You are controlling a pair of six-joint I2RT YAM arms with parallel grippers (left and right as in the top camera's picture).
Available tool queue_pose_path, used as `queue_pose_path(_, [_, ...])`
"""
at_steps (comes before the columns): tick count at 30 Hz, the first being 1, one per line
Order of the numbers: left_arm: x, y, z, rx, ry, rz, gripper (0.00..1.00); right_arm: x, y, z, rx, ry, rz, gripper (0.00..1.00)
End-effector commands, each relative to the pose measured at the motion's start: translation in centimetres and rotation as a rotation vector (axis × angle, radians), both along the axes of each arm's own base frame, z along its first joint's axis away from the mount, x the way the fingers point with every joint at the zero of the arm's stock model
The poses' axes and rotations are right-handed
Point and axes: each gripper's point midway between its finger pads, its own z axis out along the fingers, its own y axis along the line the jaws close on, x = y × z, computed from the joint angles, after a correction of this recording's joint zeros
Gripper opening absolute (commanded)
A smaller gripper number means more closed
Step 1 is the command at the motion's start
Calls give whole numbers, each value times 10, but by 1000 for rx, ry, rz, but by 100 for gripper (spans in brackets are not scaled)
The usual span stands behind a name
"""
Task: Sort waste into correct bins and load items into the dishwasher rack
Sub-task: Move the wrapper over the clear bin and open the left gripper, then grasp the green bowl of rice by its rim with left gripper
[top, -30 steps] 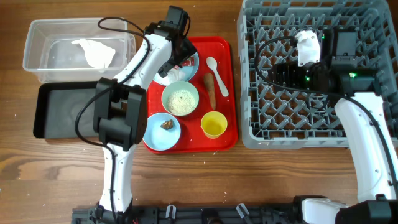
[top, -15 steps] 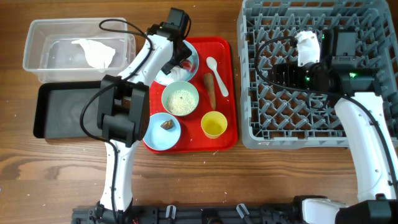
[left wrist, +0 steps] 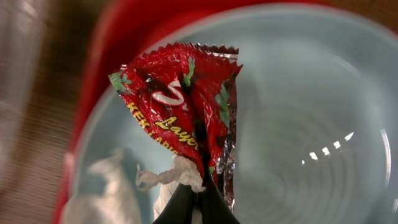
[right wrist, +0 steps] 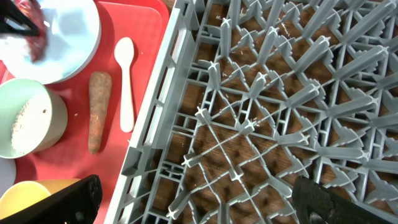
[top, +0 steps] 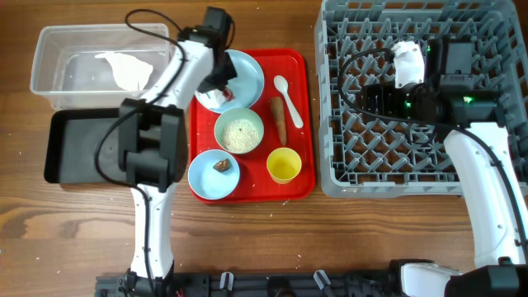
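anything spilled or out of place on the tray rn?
Nothing spilled or damaged. Out of place: a red wrapper and a crumpled white tissue on the blue plate, and the carrot-like stick lying loose on the red tray, beside the white spoon, not in a dish. The rice sits inside the mint-green bowl.

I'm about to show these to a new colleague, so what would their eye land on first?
The shiny red wrapper, pinched in the left gripper with the pale blue plate behind it, fills the left wrist view. Overhead, the bright red tray sits mid-table and the big grey rack takes up the right side.
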Motion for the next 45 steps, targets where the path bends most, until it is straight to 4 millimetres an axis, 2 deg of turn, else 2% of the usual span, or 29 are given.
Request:
queue_pose_path(1, [33, 30, 138, -5, -298, -49, 4, 4, 3, 5, 20, -8, 5, 100])
queue_pose_path(3, [35, 49, 180, 2, -395, -43, 4, 4, 3, 5, 20, -8, 5, 100])
queue_pose_path(5, [34, 72, 210, 13, -460, -18, 4, 4, 3, 5, 20, -11, 5, 100])
queue_pose_path(7, [32, 95, 223, 24, -483, 19, 4, 5, 3, 5, 20, -13, 5, 100])
queue_pose_path(9, [32, 124, 223, 38, -482, 73, 4, 5, 3, 5, 20, -13, 5, 100])
queue_pose_path(12, [34, 184, 202, 63, -447, 180, 4, 5, 3, 5, 21, -14, 4, 100])
queue_pose_path(15, [40, 213, 177, 74, -417, 229, 4, 5, 3, 5, 20, -14, 5, 100])
queue_pose_path(16, [41, 217, 170, 75, -405, 237, 7, 5, 3, 5, 21, -14, 5, 100])
queue_pose_path(17, [41, 221, 157, 74, -380, 243, 24, 5, 3, 5, 21, -14, 5, 100])
queue_pose_path(19, [41, 221, 140, 73, -340, 243, 66, 5, 3, 5, 20, -14, 5, 100])
queue_pose_path(20, [40, 221, 137, 72, -332, 243, 82, 5, 3, 5, 21, -14, 5, 100])
queue_pose_path(21, [40, 221, 135, 72, -328, 242, 89, 5, 3, 5, 20, -13, 5, 100])
queue_pose_path(22, [41, 221, 135, 77, -329, 232, 93, 5, 3, 5, 20, -13, 5, 100])
queue_pose_path(26, [43, 210, 154, 158, -345, 5, 97, 5, 3, 5, 20, -14, 5, 100])
queue_pose_path(30, [28, 191, 190, 168, -373, -50, 99, 5, 3, 5, 20, -14, 5, 100])
queue_pose_path(31, [20, 181, 196, 159, -362, -68, 99, 5, 3, 5, 20, -14, 5, 100])
queue_pose_path(34, [-11, 129, 203, 43, -291, -173, 99, 5, 3, 5, 21, -14, 5, 100])
queue_pose_path(37, [-49, 66, 190, -85, -150, -292, 99, 5, 3, 5, 21, -14, 5, 100])
queue_pose_path(40, [-76, 20, 170, -109, -37, -350, 95, 5, 3, 5, 22, -14, 4, 100])
queue_pose_path(43, [-92, -12, 152, -120, 22, -385, 92, 5, 3, 5, 21, -14, 4, 100])
queue_pose_path(45, [-105, -33, 131, -128, 66, -388, 91, 5, 3, 5, 21, -15, 4, 100])
